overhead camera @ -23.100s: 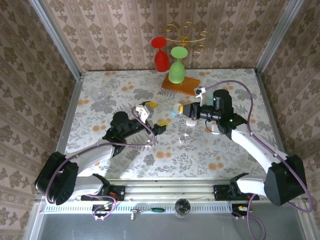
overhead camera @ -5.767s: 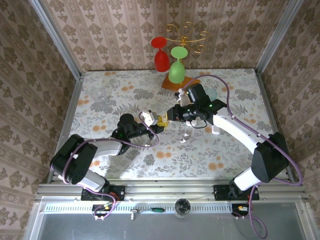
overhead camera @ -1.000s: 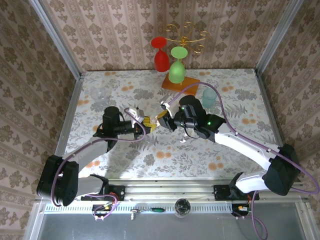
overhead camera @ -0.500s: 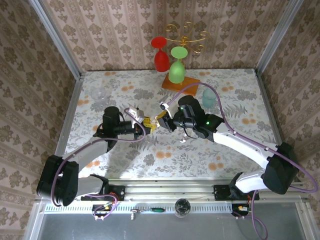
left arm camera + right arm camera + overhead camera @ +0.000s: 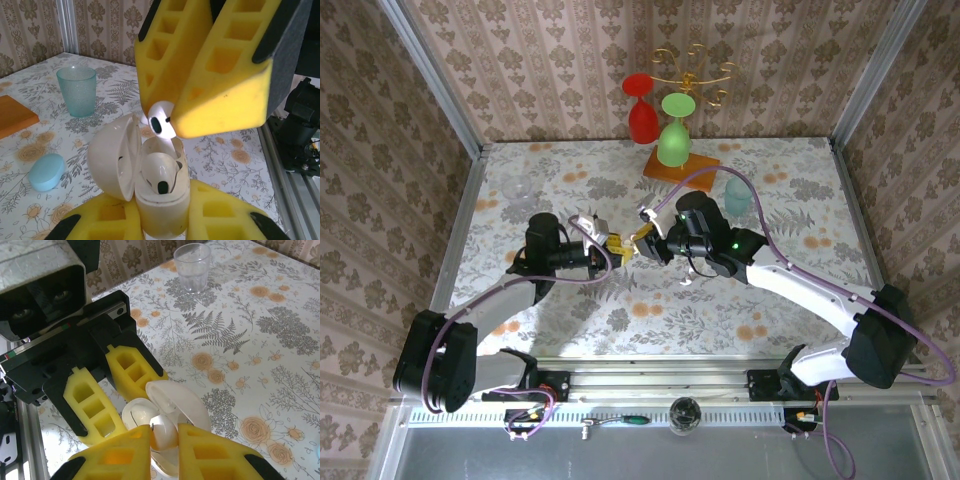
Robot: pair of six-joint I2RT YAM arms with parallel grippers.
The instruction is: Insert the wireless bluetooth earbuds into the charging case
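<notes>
Left gripper [image 5: 608, 246]: clenched on the lower body of the charging case [image 5: 162, 210], one yellow finger on each side, holding it upright above the table [image 5: 800, 290].
Charging case: white, rounded and open. In the left wrist view its lid [image 5: 114, 156] swings back to the left.
Seated earbud [image 5: 160, 174]: a glossy white piece resting inside the open case, with a dark spot facing outward.
Right gripper [image 5: 164, 437]: grasping a second earbud between its yellow fingertips, with its tips pointing toward the left gripper.
Held earbud [image 5: 161, 120]: white, pinched at the very tip of the right gripper. It sits directly over the mouth of the case and just above the seated earbud. Whether it touches the case rim cannot be told.
Where this happens: near the middle of the table, with both arms reaching inward and their tips meeting.
Blue case [image 5: 46, 171]: a light blue, pebble-shaped case lying closed on the table, well apart from the grippers.
Teal cup [image 5: 737, 195]: upright on the table, beyond the right arm.
Clear cup [image 5: 194, 260]: upright, toward the far left of the table.
Orange board [image 5: 681, 168]: at the back of the table, with a red glass [image 5: 641, 110] and a green glass [image 5: 673, 135] above it.
</notes>
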